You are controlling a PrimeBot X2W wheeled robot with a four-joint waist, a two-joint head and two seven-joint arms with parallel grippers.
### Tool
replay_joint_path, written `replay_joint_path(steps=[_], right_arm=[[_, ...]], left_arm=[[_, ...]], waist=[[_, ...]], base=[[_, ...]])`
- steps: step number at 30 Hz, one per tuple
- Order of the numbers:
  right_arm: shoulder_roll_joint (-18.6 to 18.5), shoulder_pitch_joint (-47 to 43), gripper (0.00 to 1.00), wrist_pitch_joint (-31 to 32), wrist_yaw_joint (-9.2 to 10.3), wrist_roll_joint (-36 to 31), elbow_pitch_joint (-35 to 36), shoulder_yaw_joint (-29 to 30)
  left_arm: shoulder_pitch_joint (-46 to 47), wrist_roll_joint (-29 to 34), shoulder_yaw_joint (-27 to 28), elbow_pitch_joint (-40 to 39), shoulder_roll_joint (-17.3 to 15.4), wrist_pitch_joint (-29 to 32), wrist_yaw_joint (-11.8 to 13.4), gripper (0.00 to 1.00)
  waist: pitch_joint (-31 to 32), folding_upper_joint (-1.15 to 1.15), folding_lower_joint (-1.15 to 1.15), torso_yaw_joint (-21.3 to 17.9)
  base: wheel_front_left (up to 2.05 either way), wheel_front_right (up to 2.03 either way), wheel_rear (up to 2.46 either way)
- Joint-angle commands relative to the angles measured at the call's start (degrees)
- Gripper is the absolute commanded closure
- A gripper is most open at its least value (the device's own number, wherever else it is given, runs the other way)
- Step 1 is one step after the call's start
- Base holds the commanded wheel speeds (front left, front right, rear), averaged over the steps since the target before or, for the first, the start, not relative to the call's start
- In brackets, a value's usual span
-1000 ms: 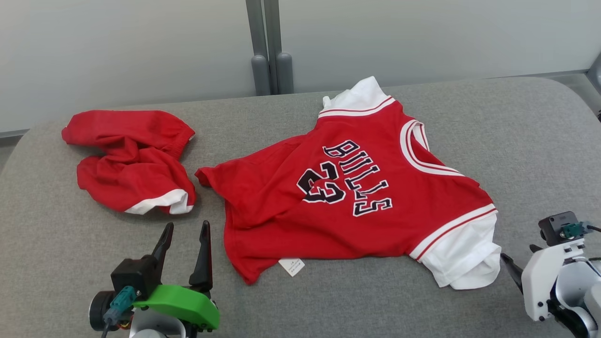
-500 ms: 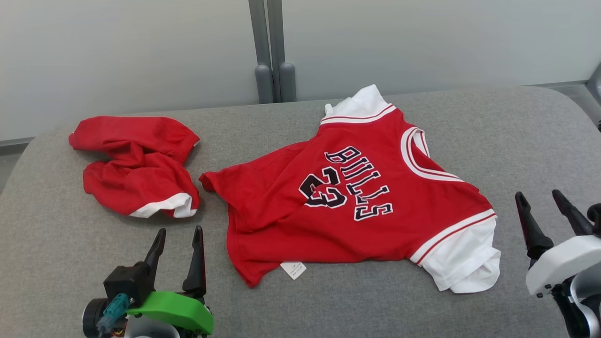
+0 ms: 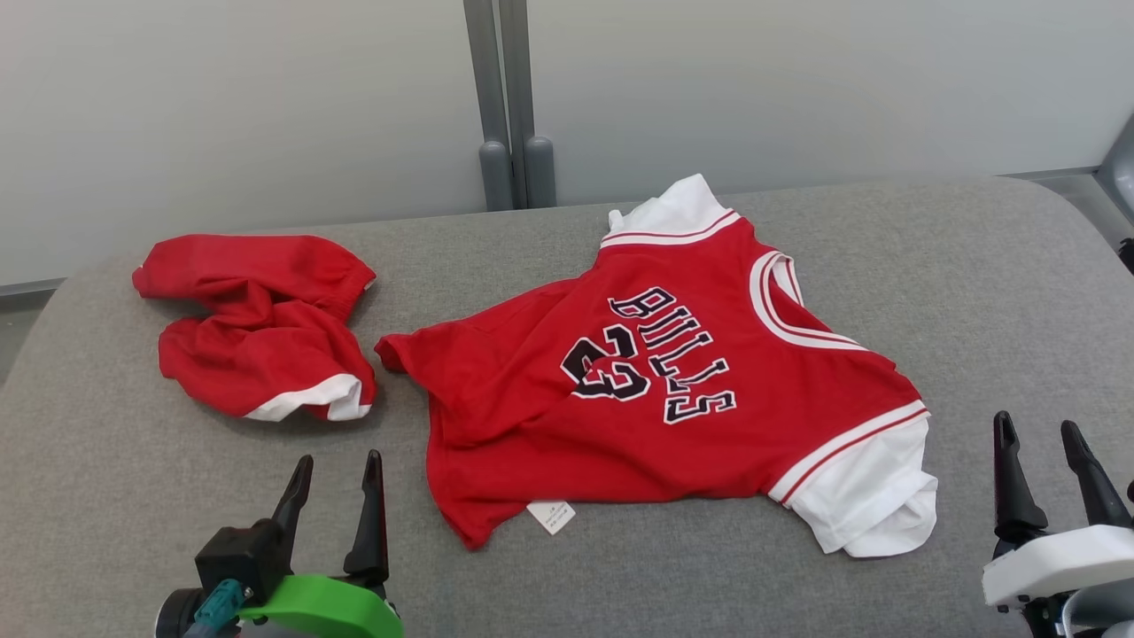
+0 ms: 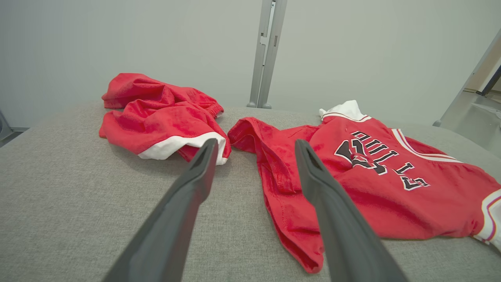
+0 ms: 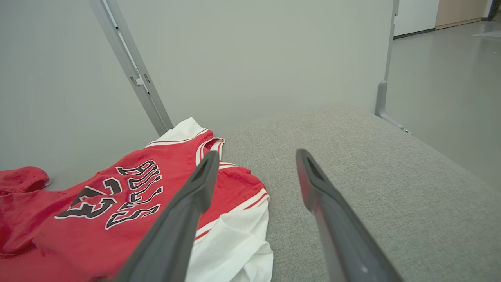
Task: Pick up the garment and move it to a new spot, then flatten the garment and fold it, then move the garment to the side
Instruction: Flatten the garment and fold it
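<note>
A red jersey (image 3: 656,381) with white sleeves and "BULLS 23" lettering lies spread on the grey padded table (image 3: 974,266), slightly wrinkled, a white tag at its near hem. My left gripper (image 3: 339,461) stands open near the front edge, just left of the jersey's hem, touching nothing. In the left wrist view the gripper (image 4: 256,143) points between the jersey (image 4: 372,184) and the red shorts (image 4: 156,109). My right gripper (image 3: 1035,423) is open and empty, right of the jersey's near white sleeve. In the right wrist view the gripper (image 5: 257,153) hovers beside the jersey (image 5: 98,219).
Crumpled red shorts (image 3: 257,328) with white trim lie at the left of the table, almost touching the jersey. A grey wall with a metal post (image 3: 505,106) runs behind. The table's corners are rounded; floor (image 5: 450,78) lies beyond its right edge.
My right gripper has swung up into view at the lower right, fingers now pointing up and apart. The left gripper sits slightly lower. The camera has shifted a little; the garments lie unchanged.
</note>
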State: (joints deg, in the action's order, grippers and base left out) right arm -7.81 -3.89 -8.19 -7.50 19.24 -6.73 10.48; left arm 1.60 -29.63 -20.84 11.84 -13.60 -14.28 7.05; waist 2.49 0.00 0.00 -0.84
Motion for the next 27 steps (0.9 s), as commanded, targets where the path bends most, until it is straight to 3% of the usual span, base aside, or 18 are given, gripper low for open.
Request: replay_joint_path(steps=[1, 12, 20, 26, 27], right_arm=[[-0.44, 1.14, 0.0, -0.44, 0.02, 0.35, -0.25, -0.42], [-1.41, 3.56, 0.0, -0.97, 0.02, 1.22, -2.48, -3.13], [-2.08, 5.83, 0.0, -0.87, 0.02, 1.81, -4.05, -4.8], [-1.74, 5.97, 0.0, -1.13, 0.02, 1.76, -5.17, -5.18], [-1.77, 6.03, 0.0, -1.16, 0.02, 1.77, -5.34, -5.19]], left_arm=[[-0.54, -0.32, -0.28, 0.0, -0.22, -0.28, -0.08, 0.0], [2.16, -3.85, -3.94, 4.35, 2.34, 7.6, -3.29, 0.0], [6.05, -8.86, -5.33, 15.52, 5.39, 17.49, -5.12, 0.0], [9.05, -11.09, -5.06, 21.23, 6.85, 19.28, -6.45, 0.0], [9.51, -11.06, -5.22, 21.88, 6.87, 19.43, -6.58, 0.26]], waist=[[0.02, 0.0, 0.0, -0.12], [-0.8, 0.0, 0.0, -1.18], [-2.2, 0.0, 0.0, -4.36], [-2.82, 0.0, 0.0, -5.34], [-2.85, 0.0, 0.0, -5.32]], base=[[0.0, 0.0, 0.0], [0.0, 0.0, 0.0], [0.0, 0.0, 0.0], [0.0, 0.0, 0.0], [0.0, 0.0, 0.0]])
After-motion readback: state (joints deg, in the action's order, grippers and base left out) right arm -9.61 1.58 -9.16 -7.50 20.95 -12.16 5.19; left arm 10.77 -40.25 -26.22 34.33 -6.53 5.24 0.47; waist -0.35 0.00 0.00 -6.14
